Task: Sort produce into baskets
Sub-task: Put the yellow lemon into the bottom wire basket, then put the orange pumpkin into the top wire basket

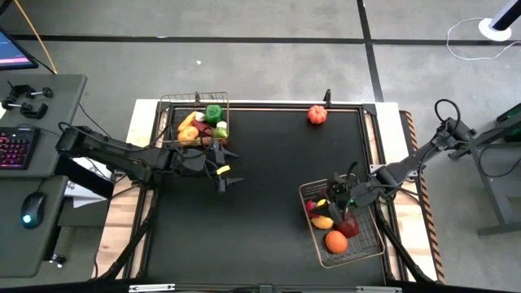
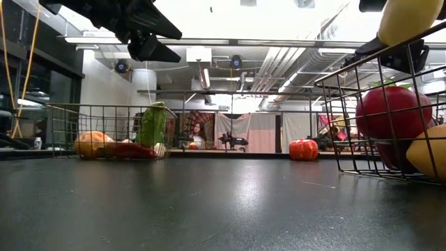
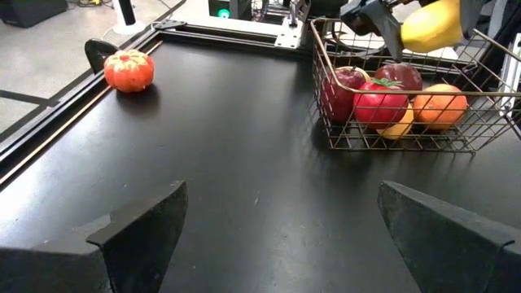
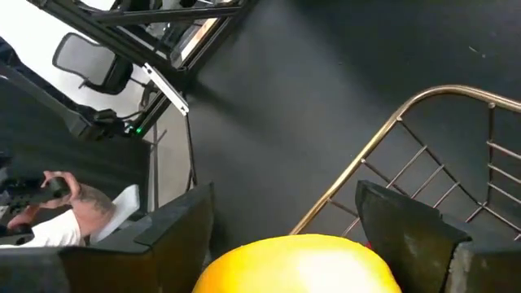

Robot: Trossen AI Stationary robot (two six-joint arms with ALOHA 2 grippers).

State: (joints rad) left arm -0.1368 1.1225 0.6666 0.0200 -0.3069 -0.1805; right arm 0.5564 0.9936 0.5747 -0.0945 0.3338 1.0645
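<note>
A copper-rimmed wire basket (image 1: pixel 370 244) at the mat's near right holds red apples (image 3: pixel 376 102), an orange (image 3: pixel 440 106) and a lemon. My right gripper (image 4: pixel 285 220) hangs over its far end, shut on a yellow lemon (image 4: pixel 297 264). A grey wire basket (image 1: pixel 167 122) at the far left holds a green pepper (image 1: pixel 213 112) and other vegetables. A red-orange tomato-like piece (image 1: pixel 317 115) sits alone on the mat near the far edge. My left gripper (image 1: pixel 224 175) hovers open beside the grey basket, with nothing between its fingers. My right gripper pinches the yellow lemon by its two opposite sides (image 4: pixel 244 260) between its two fingers (image 4: pixel 175 228). The fingers slant downward. The lemon is lifted clear, above the copper basket's rim (image 4: pixel 383 134) and the fruit inside.
Open black mat (image 1: pixel 260 212) lies between the two baskets. Metal frame rails (image 1: pixel 269 104) border the mat. A desk with a keyboard (image 1: pixel 16 146) and a mouse (image 1: pixel 31 207) stands to the left, off the table. A person's hand (image 4: pixel 69 199) shows beyond the table.
</note>
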